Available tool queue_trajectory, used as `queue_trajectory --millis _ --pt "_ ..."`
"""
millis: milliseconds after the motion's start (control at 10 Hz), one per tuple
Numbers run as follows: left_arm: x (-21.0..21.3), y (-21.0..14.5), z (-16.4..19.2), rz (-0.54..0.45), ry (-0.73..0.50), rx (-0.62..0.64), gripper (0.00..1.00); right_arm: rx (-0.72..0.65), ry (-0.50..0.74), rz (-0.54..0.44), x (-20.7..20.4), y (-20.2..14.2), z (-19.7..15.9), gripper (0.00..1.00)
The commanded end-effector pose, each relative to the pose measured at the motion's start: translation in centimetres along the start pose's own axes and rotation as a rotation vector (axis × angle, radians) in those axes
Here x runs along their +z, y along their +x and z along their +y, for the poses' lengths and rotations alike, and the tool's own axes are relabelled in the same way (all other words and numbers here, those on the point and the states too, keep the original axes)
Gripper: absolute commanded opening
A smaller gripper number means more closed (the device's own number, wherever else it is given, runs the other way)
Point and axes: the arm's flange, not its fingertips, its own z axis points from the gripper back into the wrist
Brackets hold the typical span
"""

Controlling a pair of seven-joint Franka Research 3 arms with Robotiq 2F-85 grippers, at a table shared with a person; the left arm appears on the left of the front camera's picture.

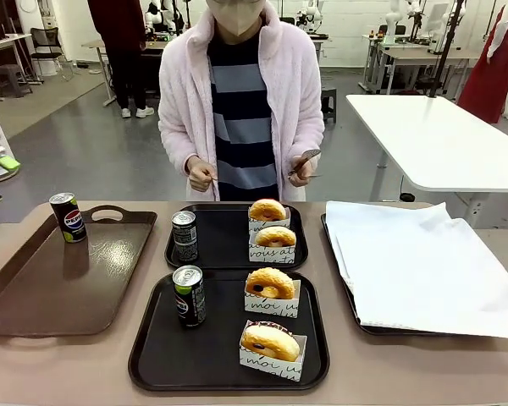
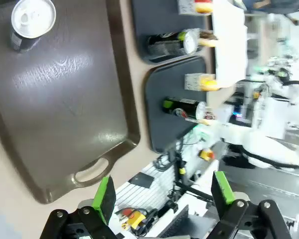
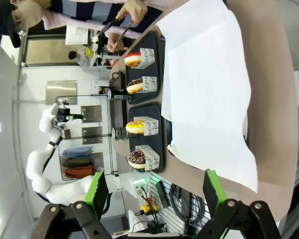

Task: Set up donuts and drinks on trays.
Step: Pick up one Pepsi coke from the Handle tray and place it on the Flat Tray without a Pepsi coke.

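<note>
Two black trays sit one behind the other at the middle of the table. The near tray (image 1: 152, 355) carries a can (image 1: 189, 296) standing upright at its left side and two donuts in white paper sleeves at its right: one toward the back (image 1: 271, 288), one at the front corner (image 1: 272, 347). The far tray (image 1: 224, 249) carries a second can (image 1: 184, 236) upright at its left edge and two more sleeved donuts, the rear one (image 1: 267, 213) just behind the front one (image 1: 275, 241), nearly touching. To the left lies a brown tray with cut-out handles (image 1: 34, 288); a third can (image 1: 67, 216) stands upright at its far left corner, well apart from the black trays. To the right, a dark tray is covered by a sheet of white paper (image 1: 415, 262) that overhangs its edges. A person in a pale fleece jacket stands at the far side of the table, holding tongs (image 1: 306, 157) in one hand (image 1: 301, 169), the other hand (image 1: 201, 174) held at the waist; both are clear of the trays. The left gripper (image 2: 162, 196), seen from its wrist camera, has its green-padded fingers spread wide with nothing between them, above the table edge beside the brown tray. The right gripper (image 3: 152, 191) is likewise spread wide and holds nothing, hanging off the table edge near the paper-covered tray.
</note>
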Motion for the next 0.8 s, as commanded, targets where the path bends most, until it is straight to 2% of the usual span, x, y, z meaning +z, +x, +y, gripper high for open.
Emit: queue_trajectory --millis 0,200,400,600,700 --pt "1.7 -1.0 5.1 -0.091 -0.132 0.023 1.0 0.009 0.013 -0.004 0.0 0.0 0.1 1.0" --pt "2.6 -3.8 9.4 -0.248 -0.24 0.031 1.0 0.009 0.013 -0.004 0.0 0.0 0.1 1.0" --pt "3.3 -6.8 11.1 -0.419 -0.236 -0.034 1.0 0.009 0.013 -0.004 0.0 0.0 0.1 1.0" --pt "4.6 -8.0 12.1 -0.438 -0.195 -0.02 1.0 0.009 0.013 -0.004 0.0 0.0 0.1 1.0" --pt "5.2 -8.5 12.7 -0.451 -0.223 0.004 1.0 0.009 0.013 -0.004 0.0 0.0 0.1 1.0"
